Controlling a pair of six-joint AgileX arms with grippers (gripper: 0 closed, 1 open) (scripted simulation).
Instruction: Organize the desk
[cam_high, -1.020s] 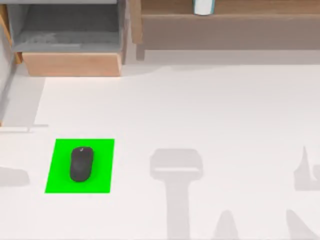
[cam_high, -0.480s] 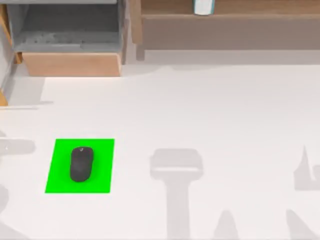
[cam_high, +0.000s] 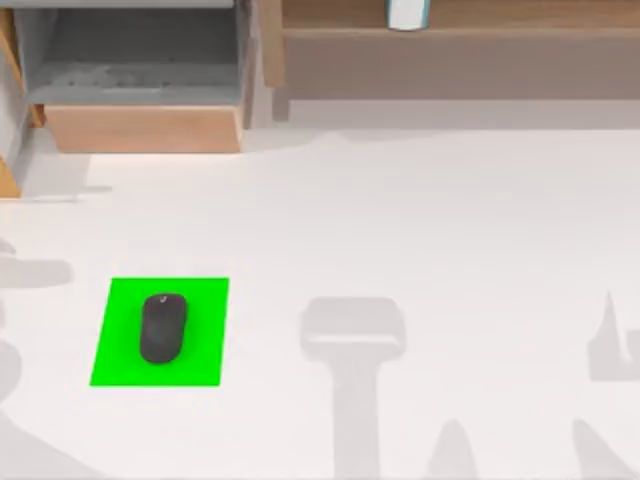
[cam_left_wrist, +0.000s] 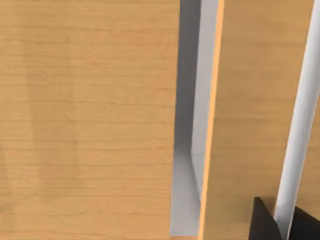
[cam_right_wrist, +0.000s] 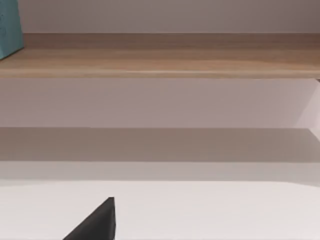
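The desk (cam_high: 430, 230) is a broad white tabletop. A black mouse (cam_high: 162, 327) lies on a bright green mat (cam_high: 205, 350) toward the front left. In the left wrist view my left gripper (cam_left_wrist: 285, 226) shows as dark tips at the picture's edge, close against light wooden panels (cam_left_wrist: 90, 120) with a white strip (cam_left_wrist: 300, 110) running between the tips. A dark tip of my right gripper (cam_right_wrist: 97, 225) hovers over the white desk (cam_right_wrist: 210, 210), facing the wooden shelf (cam_right_wrist: 160, 55).
An open wooden drawer (cam_high: 140, 90) with a grey inside sits at the back left. A long wooden shelf (cam_high: 460, 40) runs along the back, with a teal and white object (cam_high: 407, 12) on it. Arm shadows fall on the desk's front.
The wooden edge and thin shadow at the top view's far left have moved toward the back, and the shadows at the left edge shifted with them. The mouse and mat have not moved.
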